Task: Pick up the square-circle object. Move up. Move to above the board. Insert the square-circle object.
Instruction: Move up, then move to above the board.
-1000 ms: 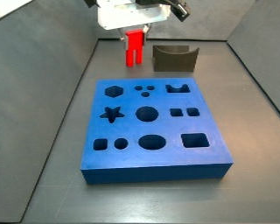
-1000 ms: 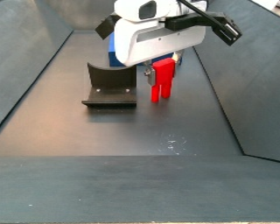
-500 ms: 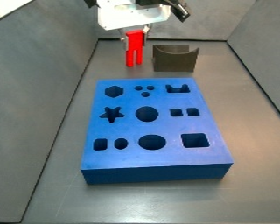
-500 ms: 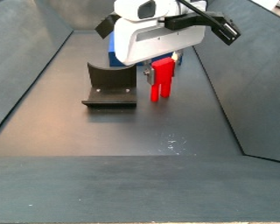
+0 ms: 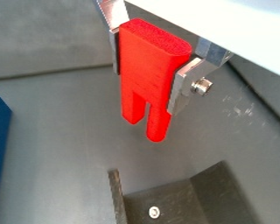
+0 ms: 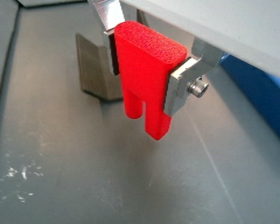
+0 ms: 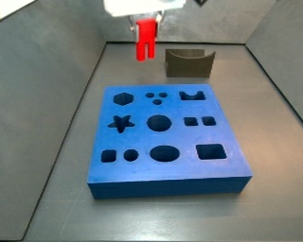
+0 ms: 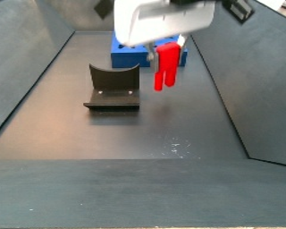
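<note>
The square-circle object, a bright red block with two short legs (image 5: 149,74), hangs upright between my gripper's silver fingers in both wrist views (image 6: 149,74). My gripper (image 7: 147,21) is shut on it and holds it well above the floor, behind the far edge of the board (image 7: 167,142). In a side view the red block (image 8: 167,64) hangs in the air in front of the blue board (image 8: 124,55). The board's cut-out holes all show open.
The fixture (image 7: 188,62), a dark L-shaped bracket, stands on the floor behind the board, to the right of the gripper. It also shows in a side view (image 8: 112,86) and under the block in one wrist view and behind it in the other. Grey walls slope up around the floor.
The gripper has risen with the red block. The block's legs were close to the floor one second ago and now hang clearly above it.
</note>
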You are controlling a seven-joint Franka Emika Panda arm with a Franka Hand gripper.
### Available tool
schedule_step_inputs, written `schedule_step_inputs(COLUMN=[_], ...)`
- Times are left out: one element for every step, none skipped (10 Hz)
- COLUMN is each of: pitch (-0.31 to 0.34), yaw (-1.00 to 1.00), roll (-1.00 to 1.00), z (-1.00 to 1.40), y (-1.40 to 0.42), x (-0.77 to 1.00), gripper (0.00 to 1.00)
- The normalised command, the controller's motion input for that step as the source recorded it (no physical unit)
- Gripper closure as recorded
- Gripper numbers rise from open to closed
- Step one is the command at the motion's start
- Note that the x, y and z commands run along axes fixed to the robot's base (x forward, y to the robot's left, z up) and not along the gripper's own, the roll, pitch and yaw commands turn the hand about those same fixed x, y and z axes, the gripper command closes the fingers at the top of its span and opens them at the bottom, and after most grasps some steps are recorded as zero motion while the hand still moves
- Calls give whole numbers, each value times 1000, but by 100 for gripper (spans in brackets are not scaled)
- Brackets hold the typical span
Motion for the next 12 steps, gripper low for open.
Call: schedule_step_inputs(pitch=[24, -473, -445, -371, -252, -158, -70, -7, 57, 84, 95, 91], yaw=[10, -146, -147, -128, -86, -66, -51, -44, -36, -33, -31, -28], roll=[38, 21, 14, -8, -16, -18, -21, -21, -16, -11, -2, 7], z=[195, 1000, 1000, 1000, 1000, 1000, 1000, 1000, 1000, 1000, 812, 642], y=[3, 405, 406, 373, 343, 337, 316, 296, 270, 247, 163, 106], x=[-12, 88, 82, 60, 49, 46, 44, 46, 52, 54, 38, 24], gripper=[100, 100, 100, 100, 100, 100, 100, 100, 100, 100, 100, 100])
